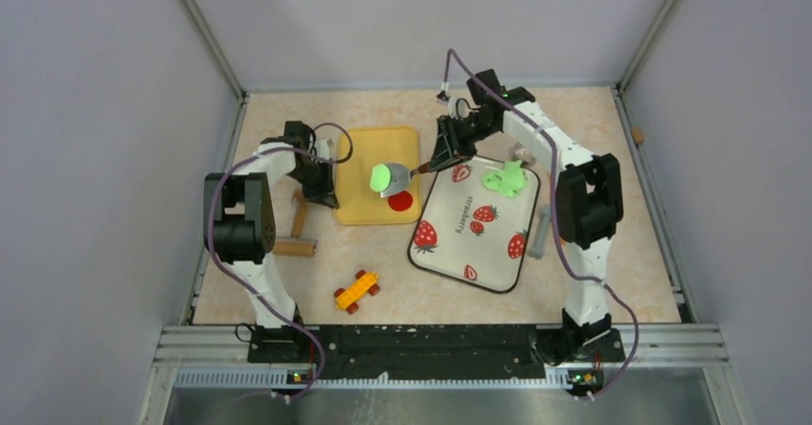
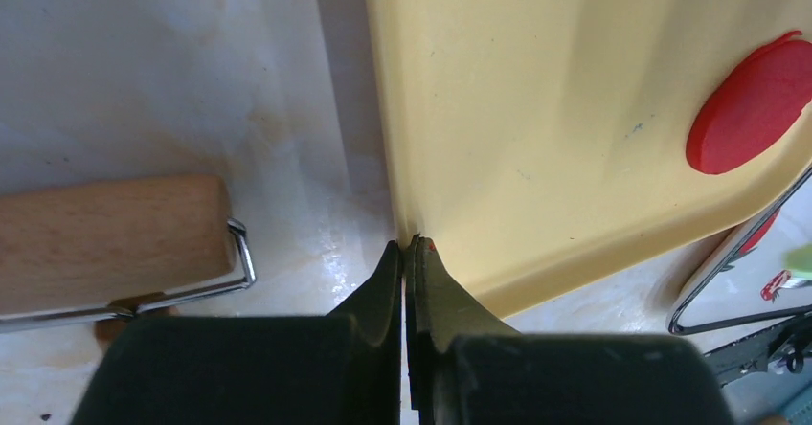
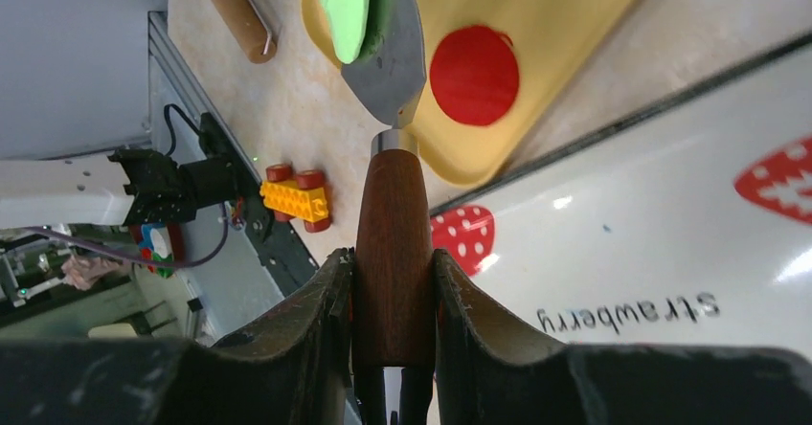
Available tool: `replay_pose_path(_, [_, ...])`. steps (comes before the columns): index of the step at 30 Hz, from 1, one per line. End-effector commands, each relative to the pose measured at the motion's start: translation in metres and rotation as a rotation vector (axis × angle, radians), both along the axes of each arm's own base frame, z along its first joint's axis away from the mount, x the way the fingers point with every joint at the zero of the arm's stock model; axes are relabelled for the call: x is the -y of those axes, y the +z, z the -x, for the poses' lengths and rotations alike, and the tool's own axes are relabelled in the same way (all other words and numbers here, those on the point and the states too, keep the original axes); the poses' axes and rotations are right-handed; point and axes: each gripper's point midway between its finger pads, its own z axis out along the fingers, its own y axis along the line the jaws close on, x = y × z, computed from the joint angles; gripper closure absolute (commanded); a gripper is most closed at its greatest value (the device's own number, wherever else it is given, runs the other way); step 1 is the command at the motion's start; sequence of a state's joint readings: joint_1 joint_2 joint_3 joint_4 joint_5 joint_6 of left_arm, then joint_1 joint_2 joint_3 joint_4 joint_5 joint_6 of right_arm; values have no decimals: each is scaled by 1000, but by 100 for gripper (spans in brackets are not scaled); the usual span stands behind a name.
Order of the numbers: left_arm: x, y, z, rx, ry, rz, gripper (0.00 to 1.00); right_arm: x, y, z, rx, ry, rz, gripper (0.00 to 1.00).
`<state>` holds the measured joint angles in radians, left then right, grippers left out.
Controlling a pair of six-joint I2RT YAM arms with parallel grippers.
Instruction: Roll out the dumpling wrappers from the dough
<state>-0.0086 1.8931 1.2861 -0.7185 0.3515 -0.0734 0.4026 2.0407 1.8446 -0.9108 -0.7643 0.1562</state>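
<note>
A ragged lump of green dough lies on the strawberry-print tray. A thin green oval wrapper rests on the metal blade of a spatula, held above the yellow tray; it also shows in the right wrist view. My right gripper is shut on the spatula's brown wooden handle. My left gripper is shut at the yellow tray's left rim, which runs in between its tips.
A red disc lies on the yellow tray's near right corner. A wooden rolling pin lies left of that tray. A yellow toy car stands in front. A grey bar lies right of the strawberry tray.
</note>
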Motion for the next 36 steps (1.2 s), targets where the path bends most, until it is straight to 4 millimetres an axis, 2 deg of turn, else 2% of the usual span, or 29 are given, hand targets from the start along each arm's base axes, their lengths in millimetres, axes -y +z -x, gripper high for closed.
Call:
replay_pose_path(1, [14, 23, -3, 75, 13, 50, 100, -40, 10, -7, 70, 66, -35, 100])
replay_pose_path(4, [15, 22, 0, 74, 16, 54, 100, -51, -2, -6, 57, 86, -15, 100])
replay_pose_path(12, [18, 26, -7, 80, 9, 71, 100, -60, -31, 1, 1, 113, 30, 100])
replay_pose_path(19, [20, 27, -11, 83, 6, 87, 100, -49, -61, -12, 52, 107, 179, 100])
replay_pose_path(25, [23, 26, -11, 73, 1, 105, 100, -45, -63, -37, 153, 98, 244, 100])
replay_pose_path(29, [26, 26, -11, 66, -2, 119, 100, -48, -51, -52, 233, 111, 242, 100])
replay_pose_path(36, [28, 26, -14, 61, -4, 133, 100, -61, -37, -48, 318, 179, 229, 100])
